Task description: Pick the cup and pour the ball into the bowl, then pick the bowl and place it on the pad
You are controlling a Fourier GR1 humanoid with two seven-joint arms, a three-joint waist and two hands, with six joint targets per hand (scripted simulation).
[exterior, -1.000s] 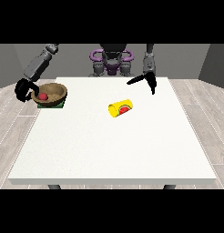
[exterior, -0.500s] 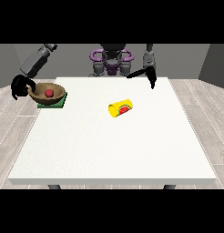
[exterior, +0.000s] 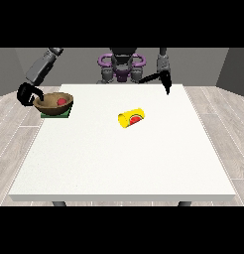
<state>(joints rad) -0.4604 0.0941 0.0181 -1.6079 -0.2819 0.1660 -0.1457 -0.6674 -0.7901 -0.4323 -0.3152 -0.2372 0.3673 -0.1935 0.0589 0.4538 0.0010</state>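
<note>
You've got the white tabletop (exterior: 119, 163) filling most of the front view, w/ the robot's torso at its far edge. Near the far corner at the view's left sits the green pad (exterior: 57, 113), and the brown bowl (exterior: 53, 103) rests on top of it, upright. Inside the bowl you see the red ball (exterior: 60, 101), toward the side facing the tabletop's middle.

The hand at the view's left (exterior: 27, 94) is at the bowl's outer side, right by the tabletop's left edge. Its fingers curve in a hook shape next to the rim; you can't tell from this view whether they touch or hold the bowl, so its state is unclear.

The yellow cup (exterior: 131, 118) lies on its side approx. mid-tabletop, a bit toward the far edge, w/ its open mouth facing the near-left. It carries a red mark on its wall. It's well apart from both hands and from the bowl.

The hand at the view's right (exterior: 166, 85) hangs above the far edge of the tabletop, near the far corner at the view's right. It points down w/ its fingers spread open, and holds nothing.
</note>
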